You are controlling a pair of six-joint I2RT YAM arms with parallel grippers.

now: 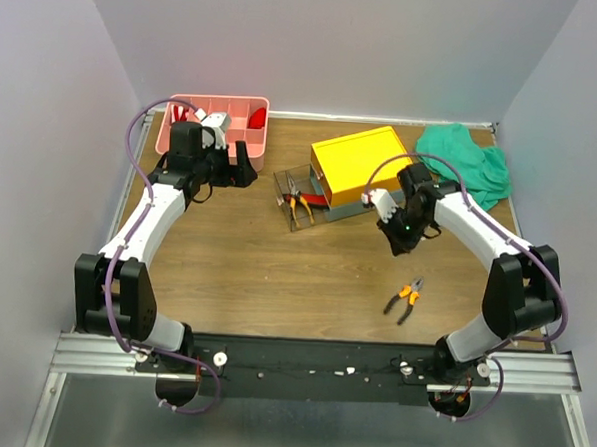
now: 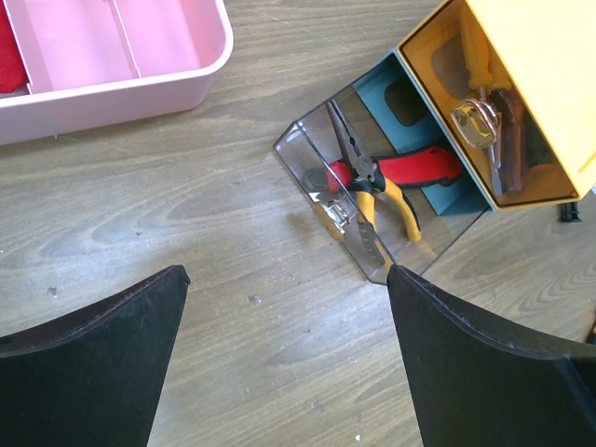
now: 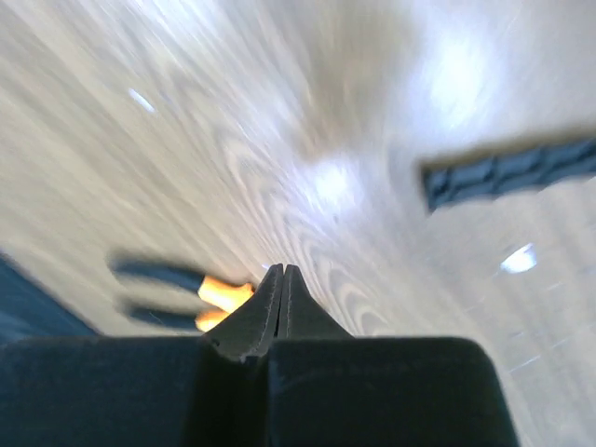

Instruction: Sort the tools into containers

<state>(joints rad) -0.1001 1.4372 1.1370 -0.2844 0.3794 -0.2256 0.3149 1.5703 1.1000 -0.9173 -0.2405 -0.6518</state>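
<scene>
- Table top [image 1: 256, 271]: wood-grain board, slightly glossy, lightly scuffed.
- Pink tray [image 2: 121, 88], far left: smooth moulded plastic with a slight gloss.
- Toolbox lid [image 1: 357, 158]: yellow plastic, smooth, satin.
- Front panel [image 2: 312, 163] of the toolbox: clear plastic, glossy, showing reflections.
- Yellow-handled pliers [image 2: 365, 182] inside it: bare grey metal jaws and smooth coated grips.
- Green cloth [image 1: 472, 165], far right: soft fabric, crumpled, matt.
- Left gripper [image 2: 287, 269]: fingers [image 2: 93, 354] of black plastic, matt.
- Rail [image 1: 121, 352], near edge: bare metal with a dull brushed sheen.
</scene>
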